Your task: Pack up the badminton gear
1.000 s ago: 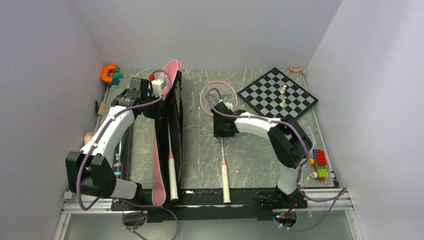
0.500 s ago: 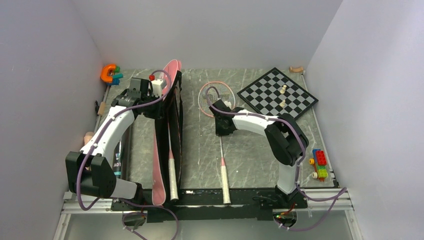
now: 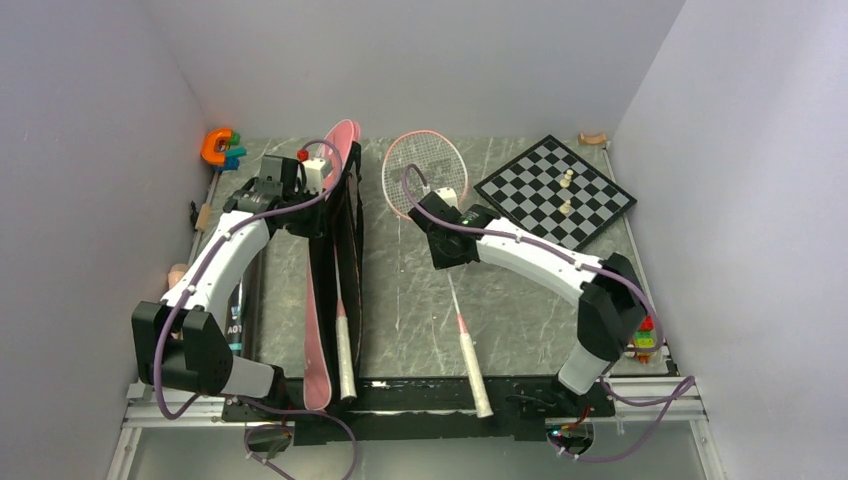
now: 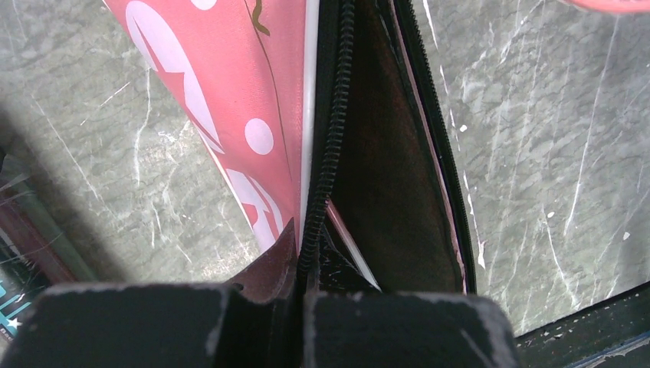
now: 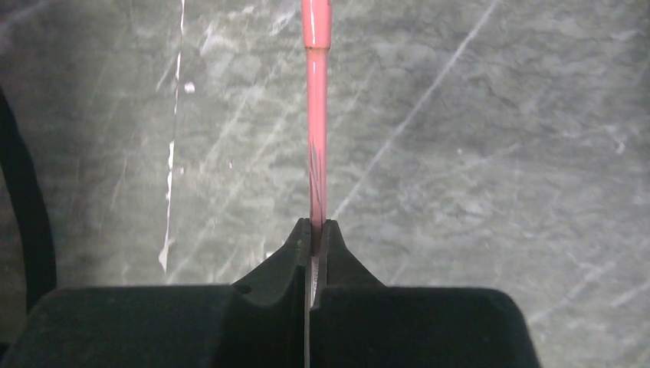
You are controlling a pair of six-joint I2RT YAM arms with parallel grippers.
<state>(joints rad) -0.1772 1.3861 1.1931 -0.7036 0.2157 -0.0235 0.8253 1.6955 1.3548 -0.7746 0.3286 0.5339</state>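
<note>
The pink racket bag (image 3: 320, 362) stands open on its edge left of centre, black lining (image 4: 383, 192) showing. My left gripper (image 3: 318, 212) (image 4: 303, 295) is shut on its zipper edge. One racket lies inside the bag, with its white handle (image 3: 346, 362) sticking out near the front. The second pink-framed racket (image 3: 425, 160) is tilted, its handle (image 3: 475, 378) pointing at the near edge. My right gripper (image 3: 447, 250) (image 5: 316, 230) is shut on its thin pink shaft (image 5: 316, 115). A dark tube (image 3: 235, 322) lies partly hidden under the left arm.
A black-and-white chessboard (image 3: 555, 190) with pale pieces sits at the back right, close to the racket head. An orange C-shaped toy (image 3: 215, 147) is in the back left corner. Coloured toy blocks (image 3: 641, 338) lie by the right arm. Grey walls close in on three sides.
My right gripper has shut on the racket shaft and carried it: the head moved toward the back and the handle swung right. The right arm rose. The left arm held still.
</note>
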